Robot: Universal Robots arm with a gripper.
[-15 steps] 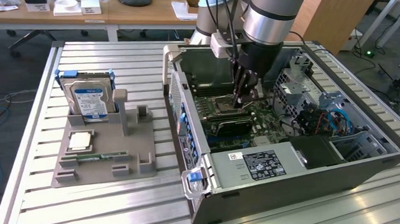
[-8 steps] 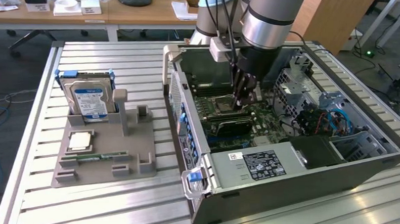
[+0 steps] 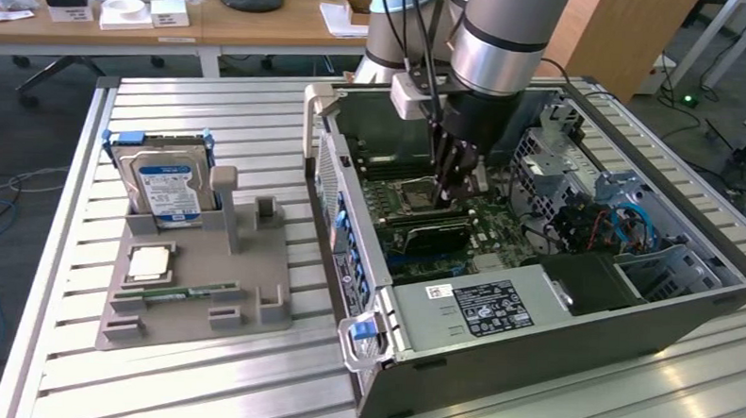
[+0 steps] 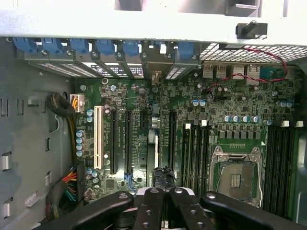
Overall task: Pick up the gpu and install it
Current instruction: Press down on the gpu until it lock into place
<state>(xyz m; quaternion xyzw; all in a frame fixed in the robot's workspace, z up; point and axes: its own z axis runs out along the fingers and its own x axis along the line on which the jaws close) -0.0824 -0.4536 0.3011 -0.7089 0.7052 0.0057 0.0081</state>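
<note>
Main danger from here: a crooked or half-seated fit. Seen in the exterior view as a slim dark rectangular gpu (image 3: pixel 423 233) with a black cooler, standing on edge, low among the long slots of the green motherboard (image 3: pixel 504 224), inside the open grey computer case (image 3: pixel 532 339) on the slatted metal worktop (image 3: pixel 215 372). Cannot tell whether fully home in its slot. If pushed down at one end only, likely to tip, bind, and strain the gold contacts or the slot itself. If off line with the slot, likely to land on the board beside it and scrape small parts. Also some risk at the silver end bracket by the blue-tabbed rear openings (image 4: pixel 103 48): catching on the case wall instead of sliding in. Tight quarters too, with the silver processor socket (image 4: pixel 236 178) and black memory slots (image 4: pixel 194 153) close by.

Black pincer (image 3: pixel 456 196) lowered deep into the case, closed all the way, fingers (image 4: pixel 152 203) pressed side by side. In the wrist view, pincer (image 4: pixel 163 199) close at the dark upper edge of the gpu (image 4: pixel 163 175). Cannot tell whether pinching that thin edge or not.
</note>
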